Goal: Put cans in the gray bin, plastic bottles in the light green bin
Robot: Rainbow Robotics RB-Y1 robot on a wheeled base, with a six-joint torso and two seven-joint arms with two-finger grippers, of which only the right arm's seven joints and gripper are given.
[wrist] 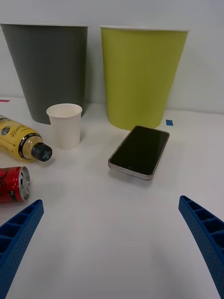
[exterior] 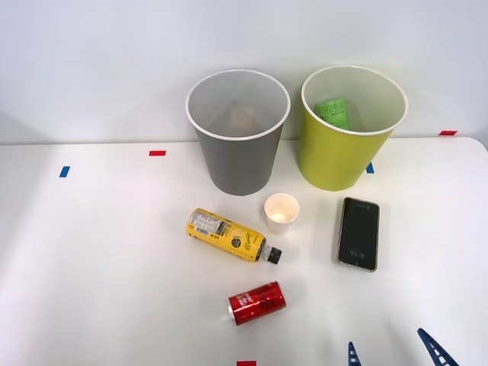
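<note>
A short red can (exterior: 256, 303) (wrist: 13, 184) lies on its side near the table's front edge. Behind it lies a yellow plastic bottle (exterior: 229, 235) (wrist: 21, 138) with a black cap pointing right. The gray bin (exterior: 238, 131) (wrist: 49, 65) stands at the back centre, with the light green bin (exterior: 351, 126) (wrist: 140, 74) to its right; something green lies inside the green one. My right gripper (exterior: 393, 352) (wrist: 112, 238) is open low at the front right, to the right of the can, with nothing between its blue fingers (wrist: 18, 233).
A white paper cup (exterior: 281, 213) (wrist: 65, 125) stands upright in front of the bins. A dark smartphone (exterior: 358, 232) (wrist: 140, 152) lies flat to its right. Red and blue tape marks dot the white table (exterior: 91, 267).
</note>
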